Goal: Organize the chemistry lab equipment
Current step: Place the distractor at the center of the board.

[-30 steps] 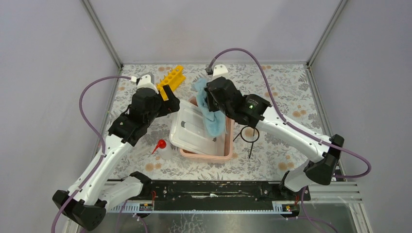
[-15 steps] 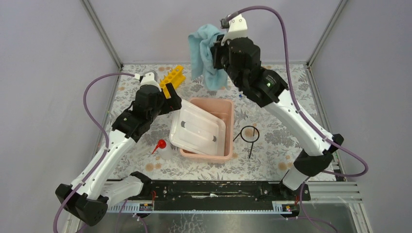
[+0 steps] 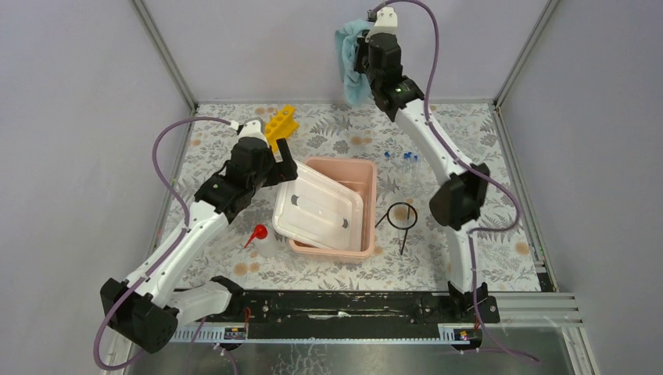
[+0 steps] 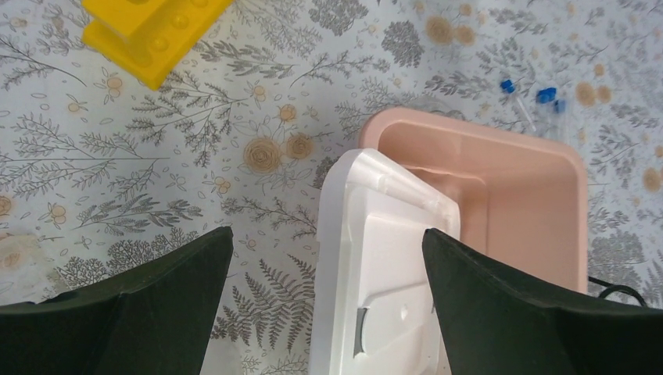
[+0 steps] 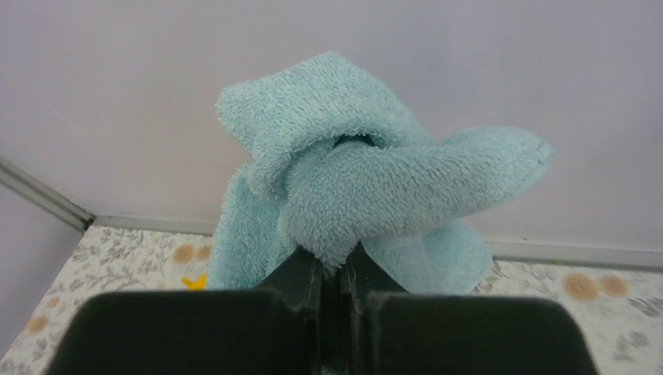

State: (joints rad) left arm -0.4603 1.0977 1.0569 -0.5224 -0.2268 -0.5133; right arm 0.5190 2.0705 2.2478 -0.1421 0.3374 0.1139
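Note:
A yellow test-tube rack [image 3: 281, 123] [image 4: 148, 31] lies at the back left of the table. Tiny blue-capped tubes [image 3: 399, 156] [image 4: 539, 98] lie behind the pink bin [image 3: 367, 191] [image 4: 500, 187]. A black wire ring with stem [image 3: 401, 219] rests right of the bin. The red-spouted bottle [image 3: 259, 237] lies front left. My left gripper [image 3: 280, 162] [image 4: 328, 258] hangs open above the white lid [image 3: 317, 207] [image 4: 383, 266], holding nothing. My right gripper [image 3: 356, 66] [image 5: 335, 269] is raised high at the back, shut on a blue towel [image 3: 352, 66] [image 5: 352, 180].
The white lid leans across the pink bin's left rim. Grey walls and metal frame posts [image 3: 164, 55] close in the table on three sides. The arm bases sit on a black rail [image 3: 336, 305] at the near edge.
My right arm has lifted the blue towel out of the pink bin, up and back toward the rear wall. The left arm has shifted slightly right, over the lid.

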